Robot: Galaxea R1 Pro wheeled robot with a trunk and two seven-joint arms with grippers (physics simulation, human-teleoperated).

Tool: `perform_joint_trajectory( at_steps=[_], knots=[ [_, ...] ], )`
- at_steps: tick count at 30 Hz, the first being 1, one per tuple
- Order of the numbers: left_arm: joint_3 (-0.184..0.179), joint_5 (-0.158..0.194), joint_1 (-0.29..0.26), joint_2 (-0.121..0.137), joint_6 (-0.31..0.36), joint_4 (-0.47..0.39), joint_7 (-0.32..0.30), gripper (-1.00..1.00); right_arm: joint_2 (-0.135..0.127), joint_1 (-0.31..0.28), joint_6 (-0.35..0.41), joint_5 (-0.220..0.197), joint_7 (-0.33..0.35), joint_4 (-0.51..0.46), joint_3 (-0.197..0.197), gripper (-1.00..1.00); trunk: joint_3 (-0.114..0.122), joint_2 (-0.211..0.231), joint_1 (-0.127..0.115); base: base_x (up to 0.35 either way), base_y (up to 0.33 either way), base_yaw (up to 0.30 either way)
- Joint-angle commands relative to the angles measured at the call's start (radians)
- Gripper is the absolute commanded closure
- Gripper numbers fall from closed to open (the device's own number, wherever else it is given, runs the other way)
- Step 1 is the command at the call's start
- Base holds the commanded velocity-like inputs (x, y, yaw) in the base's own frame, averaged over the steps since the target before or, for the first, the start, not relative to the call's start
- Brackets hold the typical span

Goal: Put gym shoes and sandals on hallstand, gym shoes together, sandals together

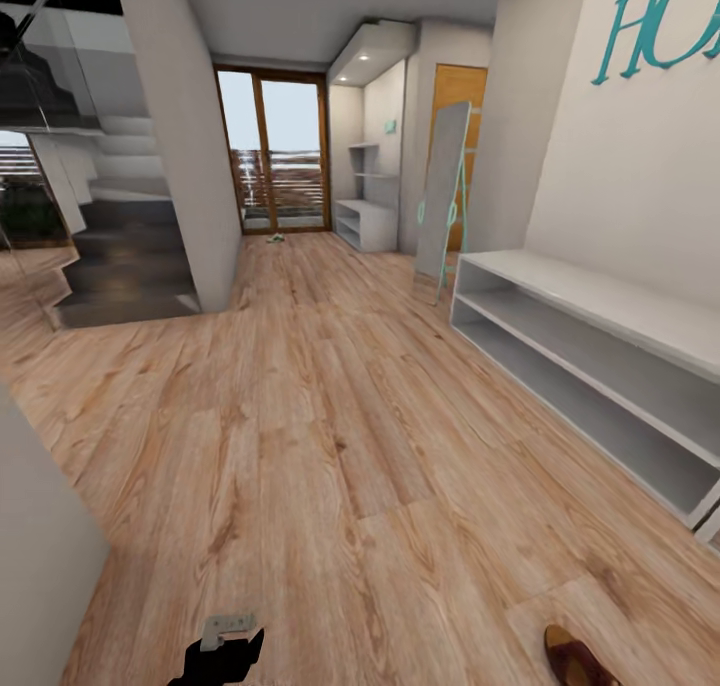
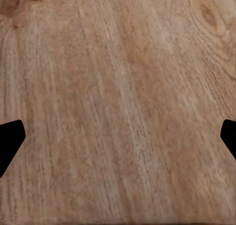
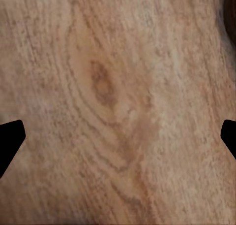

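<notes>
One brown sandal [image 1: 575,656] lies on the corridor floor [image 1: 330,446] at the near right, cut off by the head view's lower edge. The hallstand [image 1: 600,306] runs along the right wall; its bench top and two long shelves are bare. A small white-green thing [image 1: 275,236] lies far off by the glass door, too small to tell whether it is a gym shoe. Part of my left arm [image 1: 225,651] shows low in the head view. My left gripper [image 2: 118,141] and right gripper [image 3: 118,141] hang open over bare planks, holding nothing. A dark edge [image 3: 231,13] shows in the right wrist view.
A tall mirror [image 1: 443,196] leans on the wall just beyond the hallstand. A narrower white shelf unit [image 1: 365,221] stands farther down on the right. A pillar [image 1: 185,166] and dark stairs [image 1: 125,256] are on the left, with a pale wall corner [image 1: 40,566] close by.
</notes>
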Motion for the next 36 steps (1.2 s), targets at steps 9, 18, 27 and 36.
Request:
perform_joint_trajectory(
  at_steps=[9,18,27,36],
  knots=[
    [0.003,0.006,-0.001,-0.001,-0.001,0.002,-0.008,-1.0,0.0,-0.002,-0.006,0.009,-0.005,0.004,0.0,-1.0,-0.001,0.0,0.0,0.0,-0.213,0.191],
    [0.003,0.006,-0.001,-0.002,-0.001,0.003,-0.008,-1.0,0.0,-0.002,-0.006,0.009,-0.005,0.004,0.0,-1.0,-0.001,0.0,0.0,0.0,-0.335,0.031],
    [0.003,0.006,-0.001,-0.002,-0.001,0.003,-0.008,-1.0,0.0,-0.002,-0.006,0.009,-0.005,0.004,0.0,-1.0,-0.001,0.0,0.0,0.0,-0.338,0.005],
    [0.005,0.006,-0.001,-0.002,-0.001,0.003,-0.008,-1.0,0.0,-0.002,-0.006,0.009,-0.005,0.004,0.0,-1.0,-0.001,0.0,0.0,0.0,-0.112,0.057]
  ],
)
